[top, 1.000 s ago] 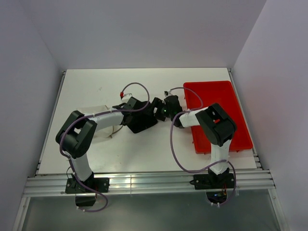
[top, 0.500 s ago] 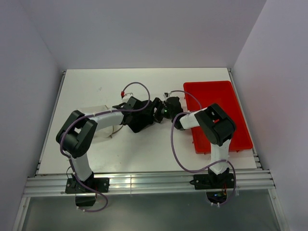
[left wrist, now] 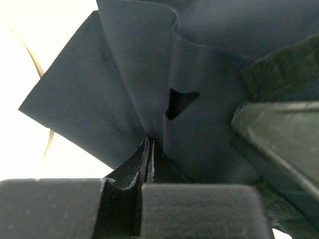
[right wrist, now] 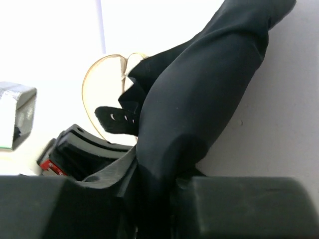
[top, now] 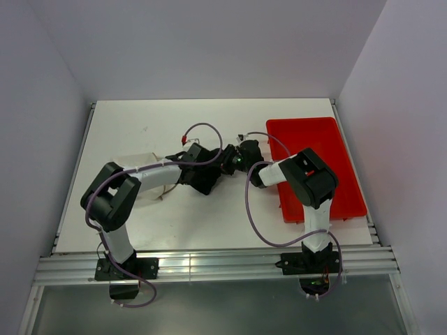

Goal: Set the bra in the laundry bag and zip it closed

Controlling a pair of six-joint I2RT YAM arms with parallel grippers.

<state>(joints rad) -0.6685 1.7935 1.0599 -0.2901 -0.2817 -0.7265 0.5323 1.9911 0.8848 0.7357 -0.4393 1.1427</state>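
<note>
The bra is black fabric that fills the left wrist view. My left gripper is shut on a fold of it. In the right wrist view the bra runs down between the jaws of my right gripper, which pinch it. A hook strap sticks out to the left. From above, the left gripper and right gripper meet at mid-table, and the dark cloth blends in with them. The white laundry bag lies partly under my left forearm.
A red tray sits at the right, with the right arm over its near left corner. A thin tan wire-like loop shows behind the bra. The left gripper's body is close beside the right fingers.
My right gripper has closed from wide open onto the bra. The left gripper, still shut on the bra, has shifted slightly right toward it.
</note>
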